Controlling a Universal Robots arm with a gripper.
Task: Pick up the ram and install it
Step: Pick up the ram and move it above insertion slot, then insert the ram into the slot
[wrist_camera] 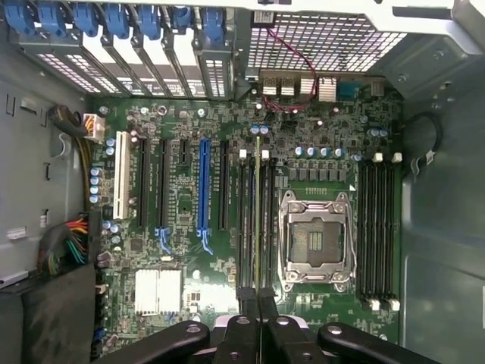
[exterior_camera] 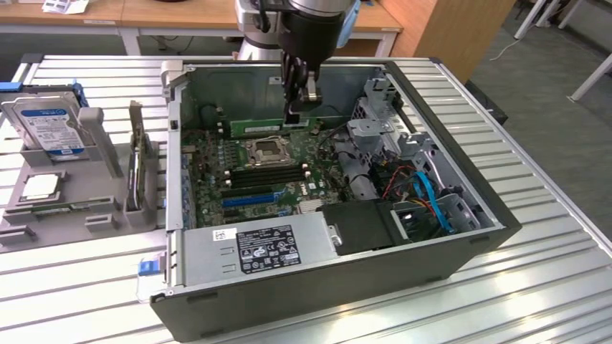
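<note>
The ram [exterior_camera: 260, 127] is a thin green stick, held level inside the open computer case [exterior_camera: 478, 215], on the near side of the CPU socket [exterior_camera: 265, 149]. My gripper [exterior_camera: 298, 109] comes down from above and is shut on the ram's upper edge. In the wrist view the ram [wrist_camera: 258, 212] shows edge-on, running straight out from between my fingertips [wrist_camera: 258, 297]. It lies along the black memory slots [wrist_camera: 246, 220] beside the CPU socket [wrist_camera: 317, 239]. Whether its lower edge touches a slot I cannot tell.
More memory slots [wrist_camera: 377, 227] lie on the socket's other side. The power supply [exterior_camera: 258, 247], drive cage [exterior_camera: 383, 136] and blue cables [exterior_camera: 431, 201] crowd the case. On the exterior view's left, a grey stand holds a hard drive [exterior_camera: 43, 122] and an expansion card [exterior_camera: 139, 165].
</note>
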